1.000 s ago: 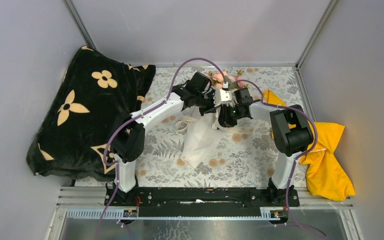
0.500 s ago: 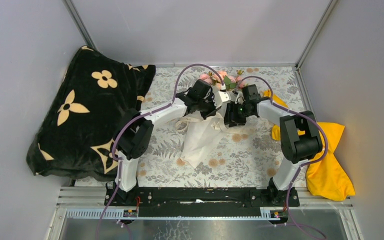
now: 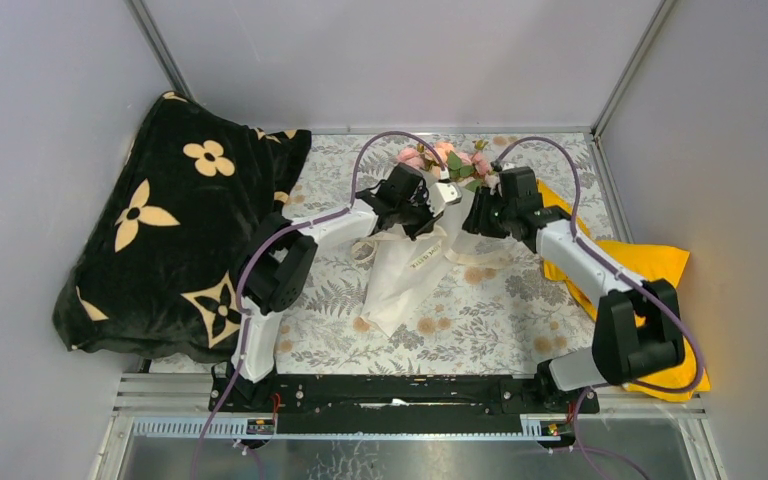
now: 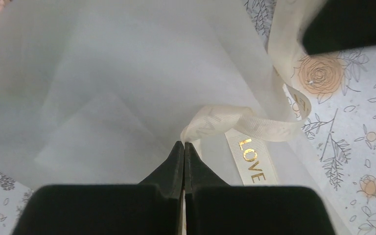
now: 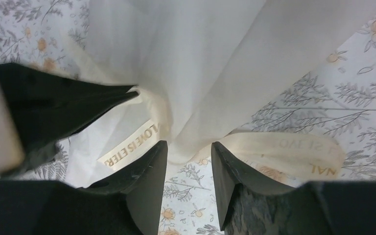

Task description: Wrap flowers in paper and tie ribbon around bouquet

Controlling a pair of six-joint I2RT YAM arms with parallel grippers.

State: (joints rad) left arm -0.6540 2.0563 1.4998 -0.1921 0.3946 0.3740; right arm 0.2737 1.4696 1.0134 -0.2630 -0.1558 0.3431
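The bouquet (image 3: 412, 262) lay on the desk (image 3: 480, 330), which was covered with a grey floral cloth. Its pink flowers (image 3: 444, 158) pointed toward the far wall, and its white paper (image 3: 400, 285) tapered back toward the arm bases. Both arms reached in toward the bundle's narrow waist, just below the blooms.

The left tool (image 4: 184, 146) was pinched fully together on a fold of the cream ribbon (image 4: 247, 126), and the strip rose out of its tips in a small loop. A flat stretch of ribbon printed "LOVE" in gold lay beside the tips on the paper (image 4: 103, 78). A further length curved away onto the printed cloth, passing under the dark body of the other arm.

The right tool (image 5: 188, 149) stood with its jaws part-way apart, held empty above and to the right of the bundle's waist. Its fingers (image 5: 147, 166) were not pressing the sheet. A lettered band of ribbon (image 5: 284, 146) lay flat just past the right finger. On the other side, the left tool (image 5: 63, 105) showed as a dark wedge gripping the ribbon's end.

A black blanket (image 3: 160, 230) with beige flower prints was heaped at the left, well apart from the bundle. A yellow cloth (image 3: 660, 345) lay at the right edge, partly under the right arm.
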